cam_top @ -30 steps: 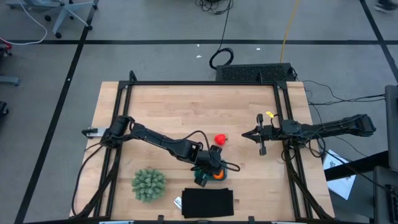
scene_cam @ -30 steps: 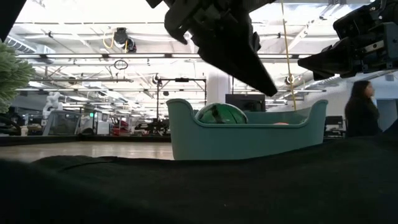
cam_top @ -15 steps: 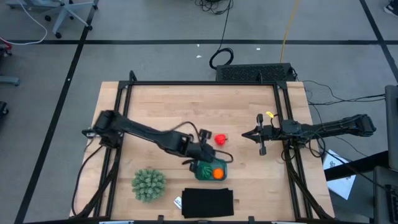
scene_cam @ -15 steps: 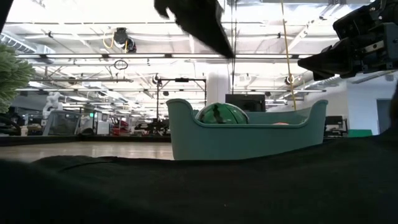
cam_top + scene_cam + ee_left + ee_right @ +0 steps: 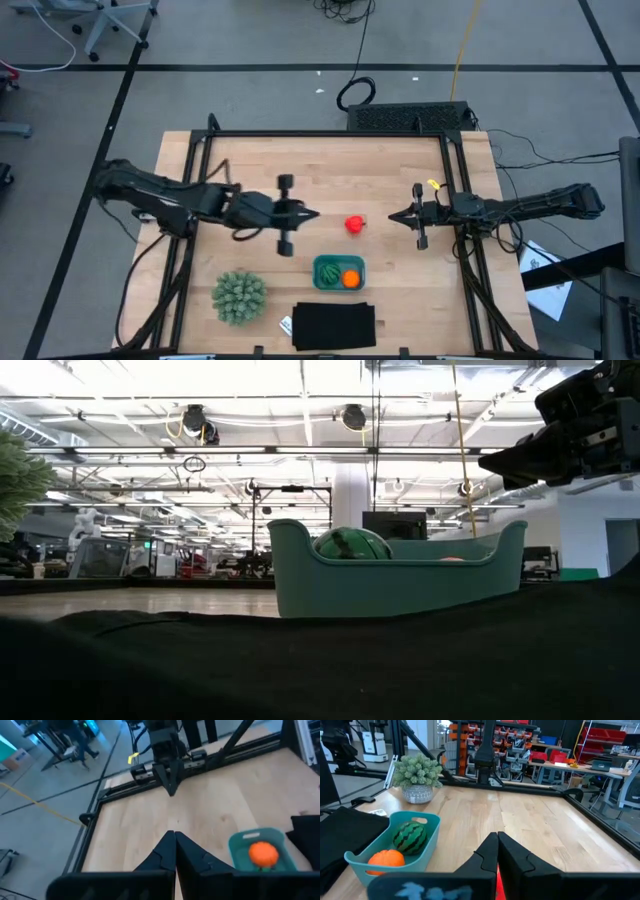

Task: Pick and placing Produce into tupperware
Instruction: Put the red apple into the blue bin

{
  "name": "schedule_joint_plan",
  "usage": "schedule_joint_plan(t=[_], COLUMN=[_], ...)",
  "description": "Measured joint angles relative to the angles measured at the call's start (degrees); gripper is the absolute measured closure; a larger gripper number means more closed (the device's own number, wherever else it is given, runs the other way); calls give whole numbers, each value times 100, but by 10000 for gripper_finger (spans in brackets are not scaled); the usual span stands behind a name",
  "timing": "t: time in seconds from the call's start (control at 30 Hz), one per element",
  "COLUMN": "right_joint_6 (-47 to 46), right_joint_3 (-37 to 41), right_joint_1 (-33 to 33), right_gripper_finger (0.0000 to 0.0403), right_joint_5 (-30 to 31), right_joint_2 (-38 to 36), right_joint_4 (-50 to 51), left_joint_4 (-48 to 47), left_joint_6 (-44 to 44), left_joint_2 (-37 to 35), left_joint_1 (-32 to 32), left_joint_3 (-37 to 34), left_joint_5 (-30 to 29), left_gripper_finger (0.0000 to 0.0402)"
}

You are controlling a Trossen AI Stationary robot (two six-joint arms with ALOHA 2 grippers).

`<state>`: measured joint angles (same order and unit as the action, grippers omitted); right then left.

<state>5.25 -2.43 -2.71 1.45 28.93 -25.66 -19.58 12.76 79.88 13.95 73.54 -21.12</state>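
Note:
The teal tupperware [image 5: 339,272] stands on the table near the front and holds the dark green striped ball [image 5: 328,270] and the orange ball [image 5: 350,279]. It also shows in the low view [image 5: 400,585] and the right wrist view [image 5: 395,852]. The red fruit [image 5: 354,224] lies on the bare wood, between the two grippers. My left gripper [image 5: 312,213] is shut and empty, held level to the left of the red fruit. My right gripper [image 5: 393,216] is shut and empty, to the right of the fruit, pointing at it.
A spiky pale-green plant [image 5: 239,296] stands at the front left. A black flat rectangle [image 5: 334,326] lies at the front edge, just before the tupperware. A dark metal frame [image 5: 330,134] runs around the table. Bare wood lies open across the far half.
My left gripper has risen from just above the tupperware and drawn back toward the table's left and far side, turning level. The orange ball stays in the tupperware beside the green ball.

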Motion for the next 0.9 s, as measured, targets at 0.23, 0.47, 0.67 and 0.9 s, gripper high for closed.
schedule_joint_plan(t=[0.23, 0.47, 0.67, 0.9], right_joint_6=[-3, -71, -144, -156], right_joint_3=[0, 0, -1, -1], right_joint_1=[-1, -1, 1, -1], right_gripper_finger=[403, 403, 403, 403], right_joint_5=[0, 0, 0, 0], right_joint_2=[7, 7, 7, 7], right_joint_4=[-78, -111, -120, -174], left_joint_4=[1677, 3175, 4403, 5081], left_joint_6=[-90, -437, -278, -354], left_joint_2=[-1112, -1610, -1825, -2649], left_joint_1=[-275, -924, -1151, -1392], left_joint_3=[-1832, -3236, -4233, -5244], left_joint_5=[515, 1640, 2030, 1761], left_gripper_finger=[401, 401, 401, 401])
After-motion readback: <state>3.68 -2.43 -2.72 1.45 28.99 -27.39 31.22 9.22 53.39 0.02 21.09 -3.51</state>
